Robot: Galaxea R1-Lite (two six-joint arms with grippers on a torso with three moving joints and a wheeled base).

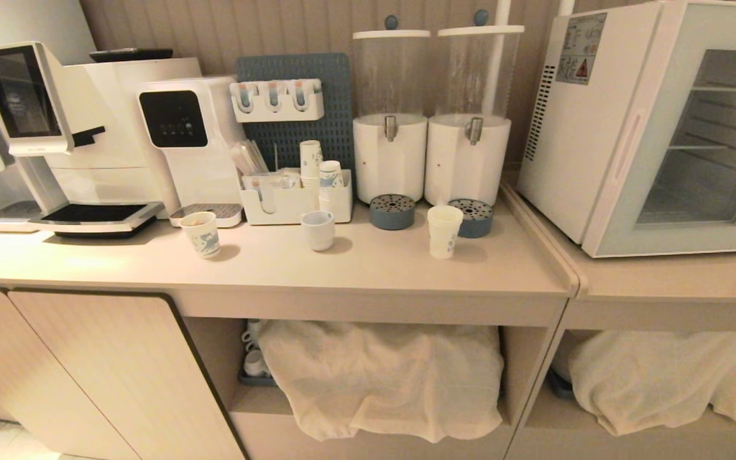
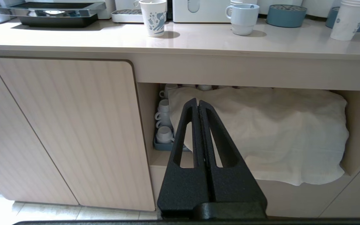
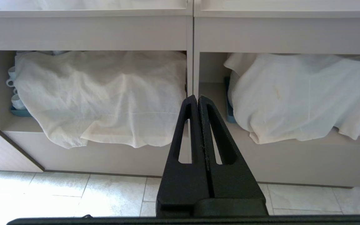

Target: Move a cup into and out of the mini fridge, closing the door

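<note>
Spanning the whole scene, a long beige table (image 1: 291, 268) set up as a drinks station, everything pushed back toward the wall so the front strip stays free for working. On the lower section at the right, the mini fridge (image 1: 588, 128), turned at an angle so that the door (image 1: 681, 140) faces outward, glass window showing thin bare shelves inside, shut at this moment, with the long recessed handle along its near edge, presumably the place to pull first. High on the vented side, a warning sticker (image 1: 580, 50) bearing a triangle sign, the fine print too small to read; at the door's top corner, the start of a brand name cut off by the frame's edge. Further left, two clear dispensers (image 1: 435, 115) over round blue drip trays, then a water machine and a coffee machine (image 1: 55, 134), screens dark, no lettering legible. Below, open shelves draped in white cloth (image 1: 381, 377), seemingly as dust cover for stacked mugs. Standing by the right drip tray, near the fridge, the cup (image 1: 443, 231), tall, nested, small blue print, untouched. Well apart to its left, a squat ceramic cup (image 1: 317, 229) and a shorter patterned paper cup (image 1: 202, 234). Hanging low before the cabinet fronts, left tool (image 2: 198, 103) and right tool (image 3: 197, 99), both clenched on nothing, parked and not yet reaching.
</note>
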